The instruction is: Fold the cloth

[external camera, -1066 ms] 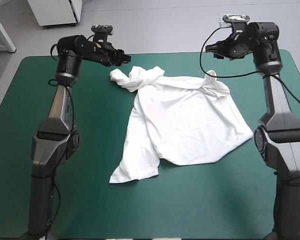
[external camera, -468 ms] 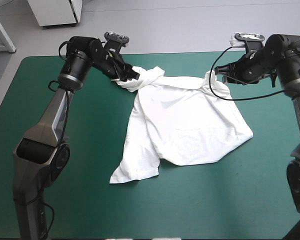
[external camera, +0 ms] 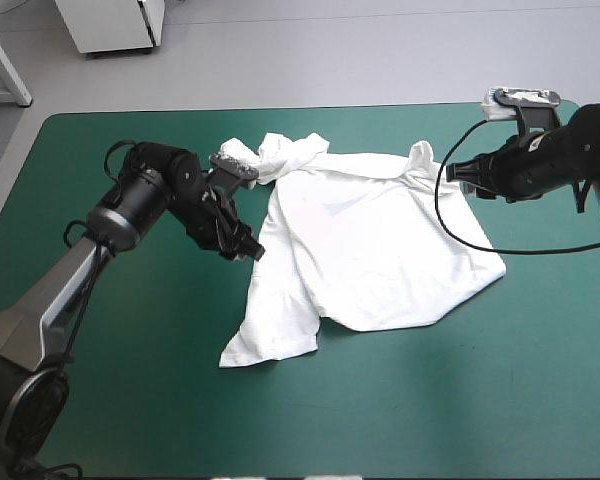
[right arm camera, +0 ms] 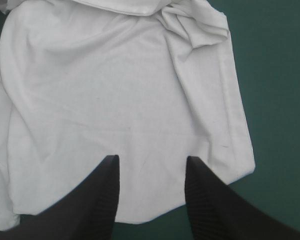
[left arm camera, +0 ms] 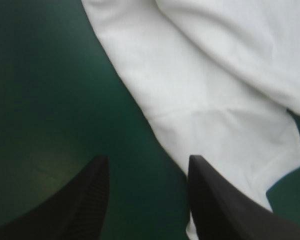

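We have the T-shirt [external camera: 370, 245] lying mostly flat mid-table on the teal-green cover [external camera: 460, 400], far sleeves bunched. Left gripper [external camera: 246, 248] is spread, empty, hovering by its left edge. Right gripper [external camera: 458, 172] is spread, empty, near its right sleeve.

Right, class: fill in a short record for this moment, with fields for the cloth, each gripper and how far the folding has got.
cloth: white T-shirt, spread open on the teal-green table, bunched at its far corners
left gripper: open, at the T-shirt's left edge, holding nothing
right gripper: open, at the T-shirt's right side, holding nothing
folding: no fold made yet
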You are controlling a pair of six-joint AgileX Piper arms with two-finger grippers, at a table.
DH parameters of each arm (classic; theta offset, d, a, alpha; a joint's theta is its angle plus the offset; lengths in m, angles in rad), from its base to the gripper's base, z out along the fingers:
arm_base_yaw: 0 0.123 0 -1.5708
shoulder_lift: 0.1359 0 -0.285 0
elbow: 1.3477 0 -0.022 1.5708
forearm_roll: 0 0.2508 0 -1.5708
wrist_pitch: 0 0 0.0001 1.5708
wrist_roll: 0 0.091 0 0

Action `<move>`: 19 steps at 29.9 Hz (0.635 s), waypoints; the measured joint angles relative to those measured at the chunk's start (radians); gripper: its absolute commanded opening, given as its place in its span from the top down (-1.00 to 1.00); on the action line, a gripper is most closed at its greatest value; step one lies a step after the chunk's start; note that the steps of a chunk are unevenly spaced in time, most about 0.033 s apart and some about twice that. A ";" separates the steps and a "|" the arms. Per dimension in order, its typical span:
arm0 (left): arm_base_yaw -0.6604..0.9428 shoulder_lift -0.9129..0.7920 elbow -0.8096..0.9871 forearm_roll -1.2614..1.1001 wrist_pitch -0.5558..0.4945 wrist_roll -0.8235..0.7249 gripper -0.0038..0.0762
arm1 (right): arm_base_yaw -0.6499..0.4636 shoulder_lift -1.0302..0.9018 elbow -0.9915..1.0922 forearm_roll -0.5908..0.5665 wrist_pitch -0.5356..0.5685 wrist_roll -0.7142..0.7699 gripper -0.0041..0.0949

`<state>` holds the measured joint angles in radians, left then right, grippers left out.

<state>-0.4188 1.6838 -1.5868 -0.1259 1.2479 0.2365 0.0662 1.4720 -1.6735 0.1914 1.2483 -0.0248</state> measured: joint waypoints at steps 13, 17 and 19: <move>-0.177 -0.259 0.325 0.067 -0.013 -0.106 0.01 | 0.000 -0.052 0.076 -0.011 0.000 0.000 0.11; -0.247 -0.269 0.473 0.079 -0.077 -0.137 0.01 | 0.000 -0.070 0.076 -0.014 0.000 0.000 0.11; -0.269 -0.269 0.532 0.087 -0.123 -0.148 0.01 | 0.000 -0.077 0.076 -0.014 0.000 0.000 0.11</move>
<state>-0.6880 1.4143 -1.0545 -0.0393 1.1249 0.0880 0.0662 1.3949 -1.5976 0.1772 1.2483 -0.0248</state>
